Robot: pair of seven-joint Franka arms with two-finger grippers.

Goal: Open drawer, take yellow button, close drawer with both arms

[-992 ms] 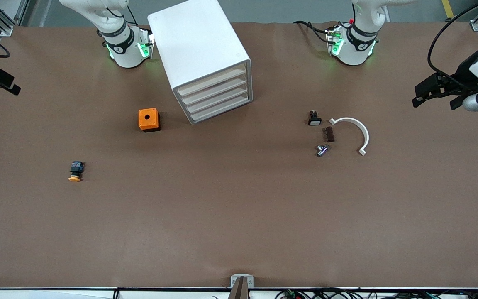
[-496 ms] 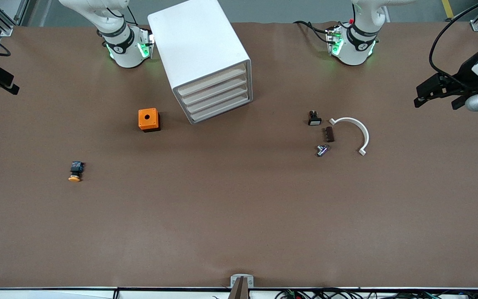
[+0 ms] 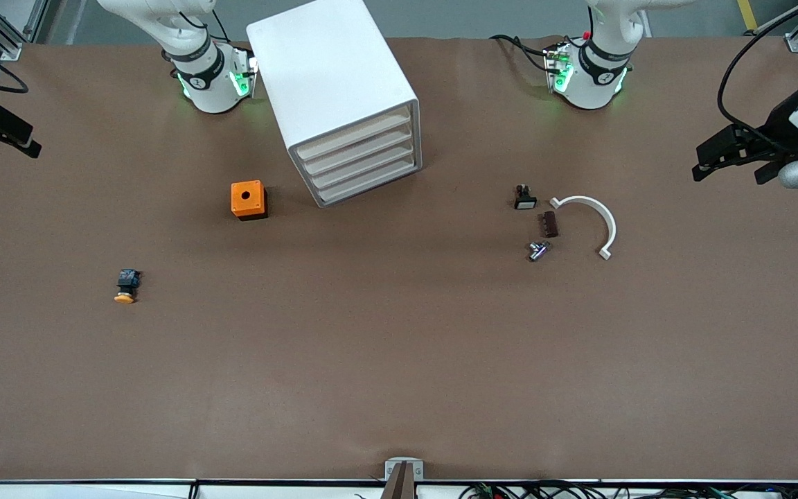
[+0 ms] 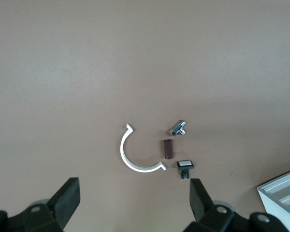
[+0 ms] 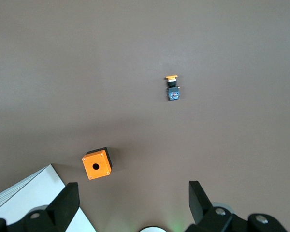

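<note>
The white cabinet (image 3: 343,90) stands between the two arm bases, its four drawers facing the front camera. The uppermost drawer (image 3: 354,136) is shut. The button (image 3: 125,287), with an orange-yellow cap on a dark body, lies on its side toward the right arm's end of the table; the right wrist view shows it too (image 5: 172,88). My right gripper (image 3: 4,132) hangs open and empty over that end's edge (image 5: 134,200). My left gripper (image 3: 728,165) hangs open and empty over the left arm's end (image 4: 134,198).
An orange cube with a hole (image 3: 247,199) sits beside the cabinet. Toward the left arm's end lie a small black part with a white face (image 3: 524,199), a brown piece (image 3: 549,224), a metal part (image 3: 537,250) and a white curved piece (image 3: 596,215).
Both grippers have shifted slightly at their ends of the table. Nothing on the table has moved.
</note>
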